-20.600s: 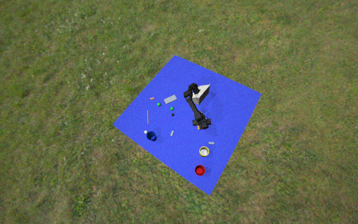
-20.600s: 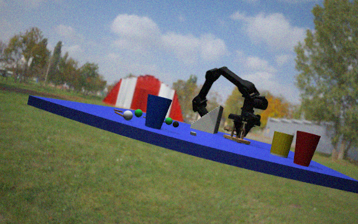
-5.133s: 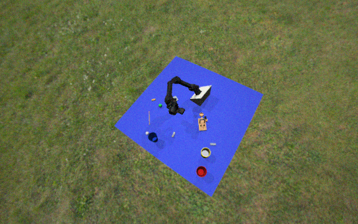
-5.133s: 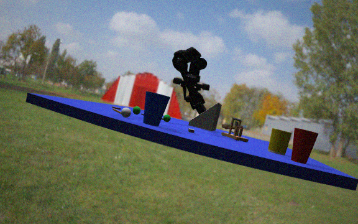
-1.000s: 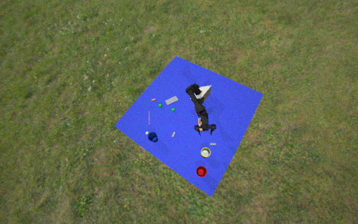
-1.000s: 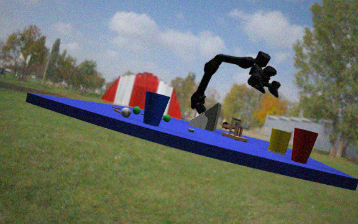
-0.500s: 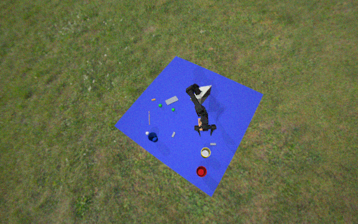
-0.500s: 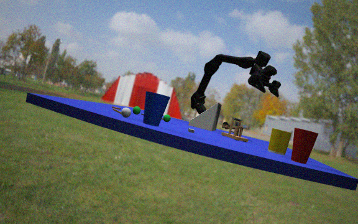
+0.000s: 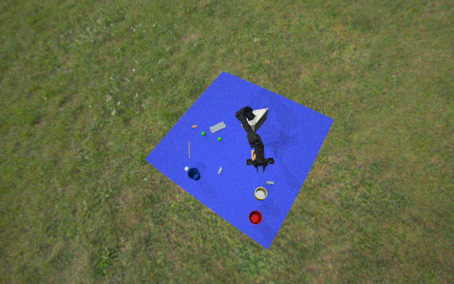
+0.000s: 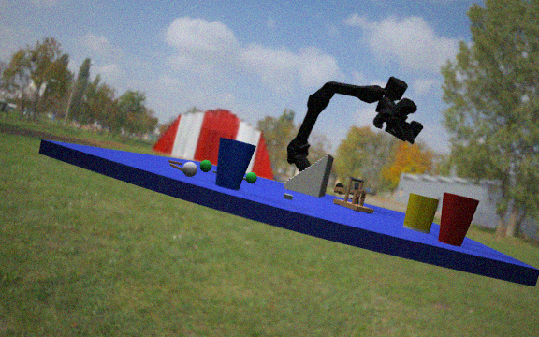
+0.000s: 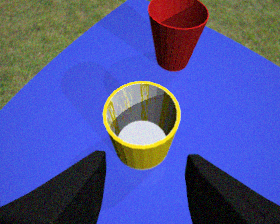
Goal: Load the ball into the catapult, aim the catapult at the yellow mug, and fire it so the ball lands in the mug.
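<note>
The wooden catapult (image 9: pixel 253 157) (image 10: pixel 354 202) stands on the blue table, partly hidden under the arm in the top view. A dark round thing (image 10: pixel 339 185), apparently the ball in the throwing cup, shows at its left end in the exterior view. The yellow mug (image 9: pixel 261 193) (image 10: pixel 420 212) (image 11: pixel 122 150) stands upright; only its white inside floor shows in the wrist view, with no ball. My gripper (image 9: pixel 260 171) (image 10: pixel 410 141) (image 11: pixel 145 163) is high above the table, between catapult and mug. Its fingers are partly apart with nothing between them.
A red mug (image 9: pixel 255 217) (image 10: pixel 458 220) (image 11: pixel 176 45) stands beyond the yellow one. A grey wedge (image 10: pixel 313 180) is near the arm's base. A blue mug (image 10: pixel 234 164), a white ball (image 9: pixel 186 169) (image 10: pixel 189 168), two green balls and small blocks lie farther left.
</note>
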